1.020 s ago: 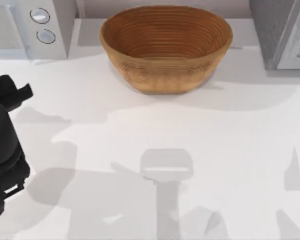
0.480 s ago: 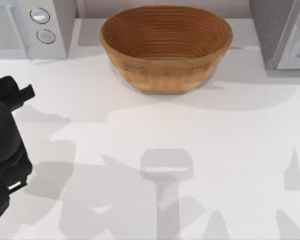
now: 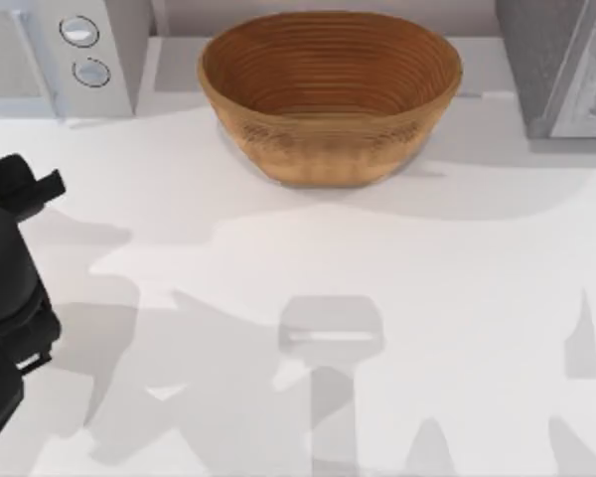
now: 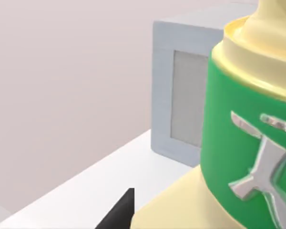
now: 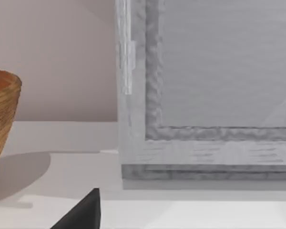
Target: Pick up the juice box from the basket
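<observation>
Little is being changed: left arm point(image 3: 10, 278) is being shifted slightly at the frame's left edge, juice box point(image 4: 248, 143) looming before left gripper point(image 4: 120, 213), hold and opening impossible to tell, basket point(image 3: 330, 149) empty, right gripper point(image 5: 81, 212) being kept idle.

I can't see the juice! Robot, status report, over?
Left gripper at table left edge, juice box close against its wrist camera. Basket back centre, apart from it. Right gripper parked by grey appliance.

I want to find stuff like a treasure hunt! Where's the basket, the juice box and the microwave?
basket point(image 3: 330, 149): top view, front of its ribbed wall.
juice box point(image 4: 238, 138): left wrist view, its green band.
microwave point(image 3: 89, 72): top view, lower knob.
</observation>
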